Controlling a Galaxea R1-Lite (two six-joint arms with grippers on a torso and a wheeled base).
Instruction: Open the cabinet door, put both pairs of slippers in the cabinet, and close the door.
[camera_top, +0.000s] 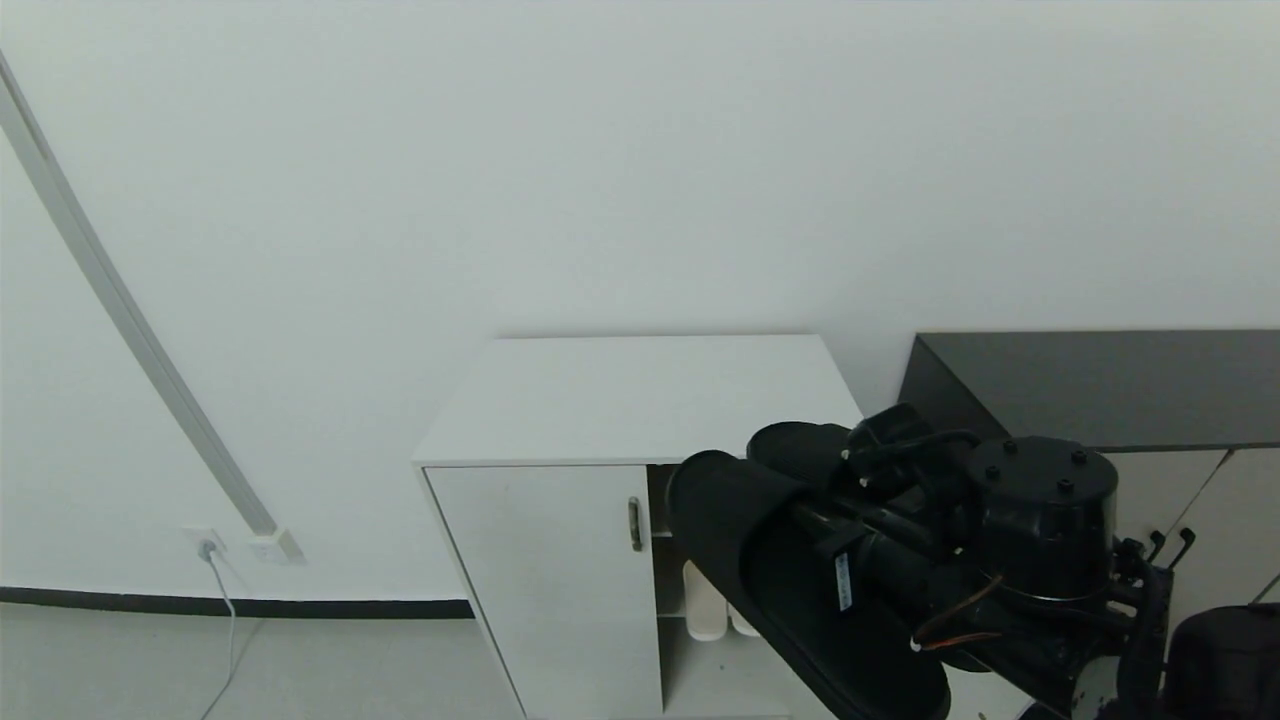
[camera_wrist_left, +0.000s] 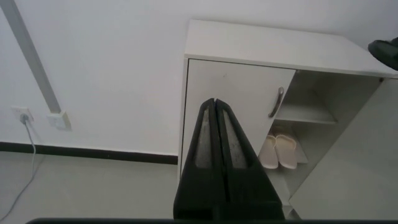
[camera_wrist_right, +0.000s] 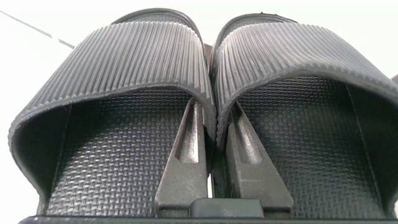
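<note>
Currently my right jaws pinch the 2 black slippers (camera_top: 740, 520) together at lower right, before the open cabinet (camera_top: 640, 400); white slippers (camera_wrist_left: 280, 151) sit inside. My left jaws are closed, empty.

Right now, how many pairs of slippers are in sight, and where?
2. A white pair lies low inside the open cabinet. A black pair is held in the right gripper, in front of that cabinet. The shut door could hide more.
</note>
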